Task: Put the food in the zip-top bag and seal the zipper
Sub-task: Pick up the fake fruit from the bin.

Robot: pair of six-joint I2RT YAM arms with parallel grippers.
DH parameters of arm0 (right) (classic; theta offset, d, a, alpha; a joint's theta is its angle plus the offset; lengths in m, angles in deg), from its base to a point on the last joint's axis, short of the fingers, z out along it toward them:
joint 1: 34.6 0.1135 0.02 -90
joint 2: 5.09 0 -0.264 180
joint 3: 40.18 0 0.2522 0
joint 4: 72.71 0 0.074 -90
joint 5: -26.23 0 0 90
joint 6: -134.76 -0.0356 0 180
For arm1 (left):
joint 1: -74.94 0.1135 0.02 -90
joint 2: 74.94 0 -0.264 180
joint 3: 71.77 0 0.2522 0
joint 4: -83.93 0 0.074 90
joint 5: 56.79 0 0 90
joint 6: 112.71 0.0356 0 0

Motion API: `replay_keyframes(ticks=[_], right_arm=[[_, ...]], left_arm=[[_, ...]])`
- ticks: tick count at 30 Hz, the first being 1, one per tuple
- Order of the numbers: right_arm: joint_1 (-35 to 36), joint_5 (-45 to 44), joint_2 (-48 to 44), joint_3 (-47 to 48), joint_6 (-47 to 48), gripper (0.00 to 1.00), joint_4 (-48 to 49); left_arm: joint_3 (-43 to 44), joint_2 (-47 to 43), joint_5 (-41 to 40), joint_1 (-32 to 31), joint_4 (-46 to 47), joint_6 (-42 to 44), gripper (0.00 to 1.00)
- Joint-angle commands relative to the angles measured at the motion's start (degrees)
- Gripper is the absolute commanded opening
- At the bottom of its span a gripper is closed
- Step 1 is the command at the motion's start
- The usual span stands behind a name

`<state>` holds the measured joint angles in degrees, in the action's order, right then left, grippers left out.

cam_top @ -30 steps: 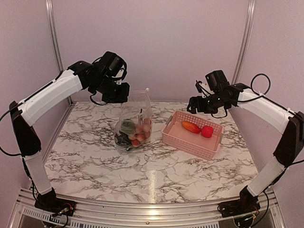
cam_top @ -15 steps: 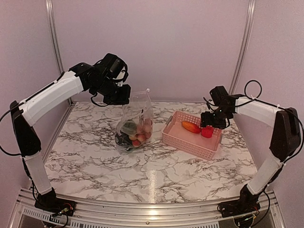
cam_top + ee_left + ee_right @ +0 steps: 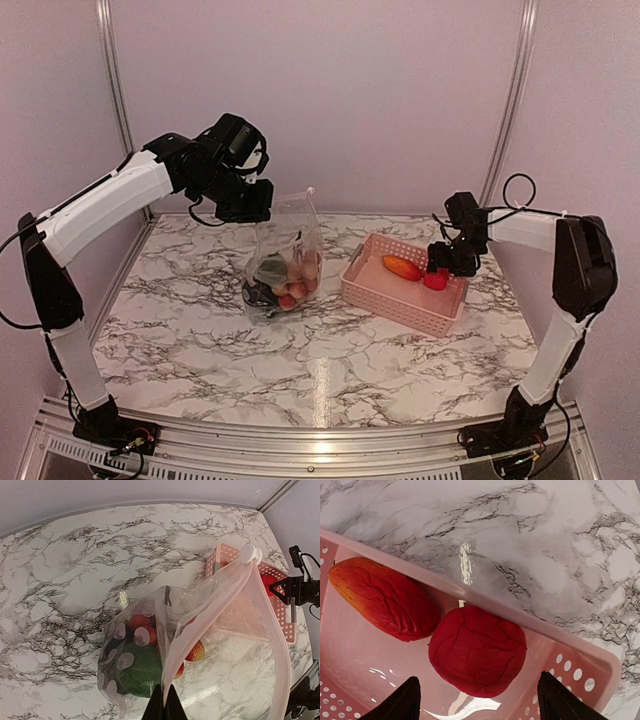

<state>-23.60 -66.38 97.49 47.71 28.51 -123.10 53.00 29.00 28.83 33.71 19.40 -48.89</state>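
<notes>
Overhead view, left of frame: left gripper (image 3: pixel 250 203) is raised above the marble table (image 3: pixel 190 340), at the top edge of the zip-top bag (image 3: pixel 285 250). Whether it grips cannot be told from here. The left wrist view settles it: left gripper (image 3: pixel 164 707), bottom centre of that frame, is pinched tight on the bag's mouth edge, and the zip-top bag (image 3: pixel 225 625) hangs from it.

Centre of overhead: the bag stands upright, its bottom on the table. The food (image 3: pixel 283 282) is bunched low inside, colours blurred. The wrist view separates them: a round green piece (image 3: pixel 140 672), red-pink berries (image 3: pixel 142 630) and something dark beneath. It also shows the zipper (image 3: pixel 210 616) as a pinkish strip. Its two sides are spread apart, so the mouth is open.

Right of centre: pink basket (image 3: pixel 395 300), near the bag but apart from it. It holds an orange-red mango shape (image 3: pixel 402 267) and a red round piece (image 3: pixel 435 279).

Right: right gripper (image 3: pixel 445 262) is low over the basket's far right corner, jaw state unreadable from overhead. The right wrist view shows the right gripper (image 3: pixel 477 680) spread wide, with fingertips (image 3: pixel 405 702) either side of the red round piece (image 3: pixel 477 650), gripping nothing. The mango shape (image 3: pixel 385 600) touches that piece on its left.
</notes>
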Motion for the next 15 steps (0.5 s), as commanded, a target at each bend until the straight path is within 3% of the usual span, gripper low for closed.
replay_keyframes(ticks=[1,6,15], right_arm=[[-0.39,1.99,3.37,3.43,-1.09,0.77,2.76],[-0.46,2.00,5.85,5.14,-1.67,0.76,3.52],[-0.45,3.75,8.24,5.22,-2.04,0.62,5.14]], left_arm=[[-0.94,-2.23,0.64,0.36,-0.13,0.20,0.00],[-0.91,-2.38,0.67,0.36,-0.11,0.25,0.00],[-1.65,-2.69,0.27,0.41,-0.11,0.42,0.00]])
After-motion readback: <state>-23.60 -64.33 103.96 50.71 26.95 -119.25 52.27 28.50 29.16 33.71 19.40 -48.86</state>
